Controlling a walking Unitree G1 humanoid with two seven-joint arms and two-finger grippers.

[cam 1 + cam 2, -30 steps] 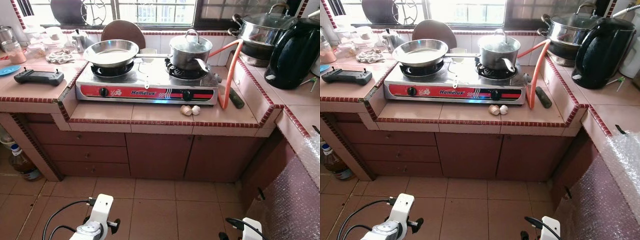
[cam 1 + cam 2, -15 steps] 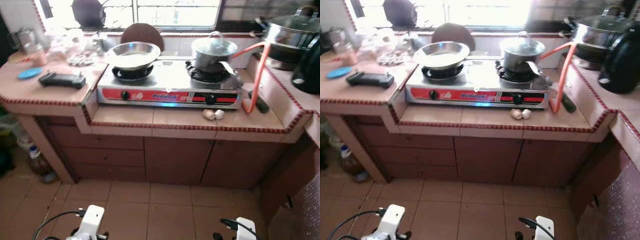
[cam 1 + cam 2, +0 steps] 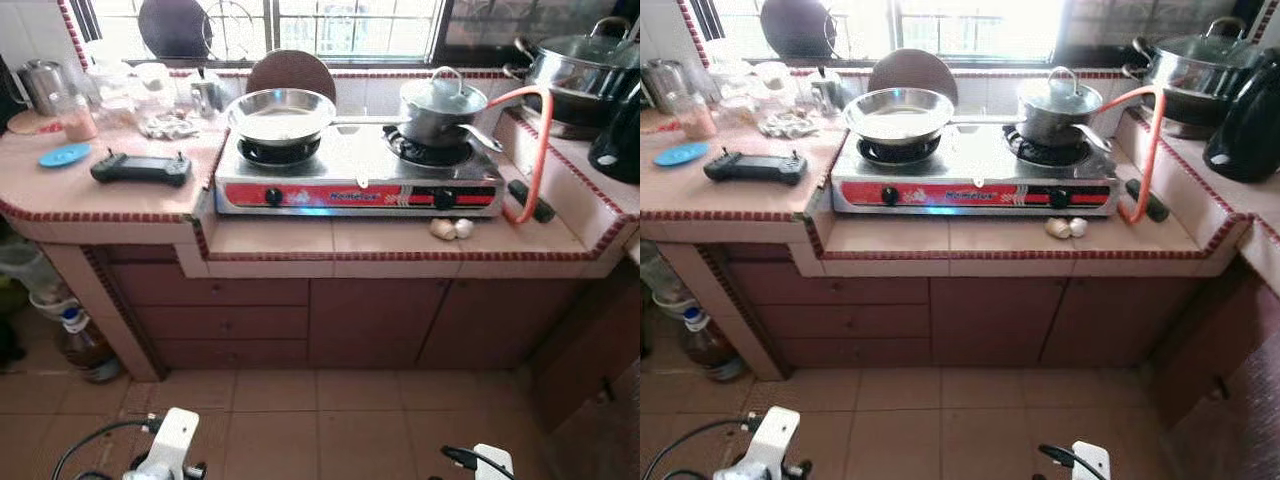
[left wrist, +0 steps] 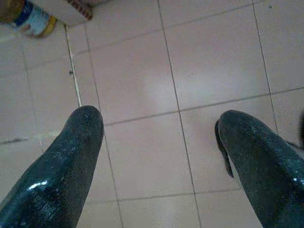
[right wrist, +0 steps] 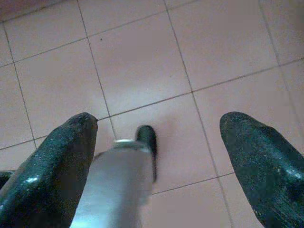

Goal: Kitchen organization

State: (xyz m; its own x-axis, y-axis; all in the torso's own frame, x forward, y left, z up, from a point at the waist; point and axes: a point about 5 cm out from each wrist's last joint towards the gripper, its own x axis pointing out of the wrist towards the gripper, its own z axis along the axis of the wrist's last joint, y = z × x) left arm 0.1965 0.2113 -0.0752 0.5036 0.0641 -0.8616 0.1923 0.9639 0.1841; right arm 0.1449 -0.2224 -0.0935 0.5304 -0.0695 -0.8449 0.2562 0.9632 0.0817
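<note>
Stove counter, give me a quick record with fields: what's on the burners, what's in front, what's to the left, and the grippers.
stove: two burners, set in the tiled counter
left burner: empty steel pan
right burner: lidded pot
in front of stove: two garlic bulbs
right of stove: orange hose
left counter: black controller, blue plate
floor by cabinet: bottle
left gripper: open, hanging over the floor tiles
right gripper: open, hanging over the floor tiles

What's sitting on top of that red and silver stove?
On the stove sit two things: an open steel pan on the left burner, with nothing visible inside, and a lidded pot on the right. The lid hides whatever the pot holds.
</note>
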